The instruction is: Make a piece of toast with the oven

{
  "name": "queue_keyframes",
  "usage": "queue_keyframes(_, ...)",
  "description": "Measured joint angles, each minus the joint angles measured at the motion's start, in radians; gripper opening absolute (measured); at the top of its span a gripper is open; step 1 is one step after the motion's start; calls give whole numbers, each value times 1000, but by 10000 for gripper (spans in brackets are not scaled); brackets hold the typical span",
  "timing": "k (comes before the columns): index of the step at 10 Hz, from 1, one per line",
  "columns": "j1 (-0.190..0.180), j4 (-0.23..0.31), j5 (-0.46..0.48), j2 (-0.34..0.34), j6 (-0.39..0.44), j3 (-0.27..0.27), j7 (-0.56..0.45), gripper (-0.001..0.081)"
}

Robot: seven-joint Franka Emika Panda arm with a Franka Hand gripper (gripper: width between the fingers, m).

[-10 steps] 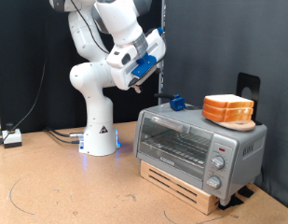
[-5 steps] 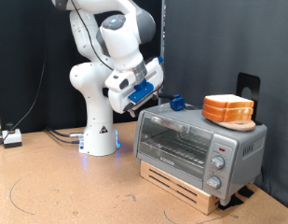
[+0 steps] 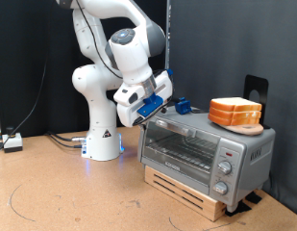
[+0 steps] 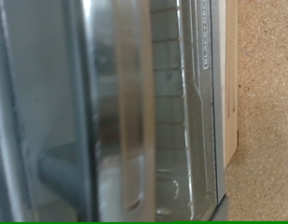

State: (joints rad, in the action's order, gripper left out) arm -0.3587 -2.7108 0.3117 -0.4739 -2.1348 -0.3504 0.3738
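Note:
The silver toaster oven (image 3: 201,149) stands on a wooden base at the exterior view's right, with its glass door closed. The stack of bread slices lies on top of the oven, towards its right end. My gripper (image 3: 138,118) is low at the oven's top left front corner, right by the top edge of the door. The wrist view is filled at close range by the oven's glass door (image 4: 134,103), its bar handle (image 4: 132,140) and the wire rack behind; no fingers show there.
A small blue object (image 3: 183,106) sits on the oven's top at the back left. A black stand (image 3: 255,89) rises behind the bread. The robot base (image 3: 102,140) stands left of the oven on the brown table (image 3: 61,192). Cables (image 3: 13,144) lie at far left.
The arm has swung down and slightly right, bringing the gripper from above and left of the oven to the oven's top left front corner. The bread and oven have not moved.

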Motion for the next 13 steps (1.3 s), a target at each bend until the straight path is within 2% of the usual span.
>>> queue_keyframes(4, 0, 10, 4, 78, -82, -4, 15, 809)
queue_keyframes(13, 13, 112, 21, 234, -99, -77, 3, 809)
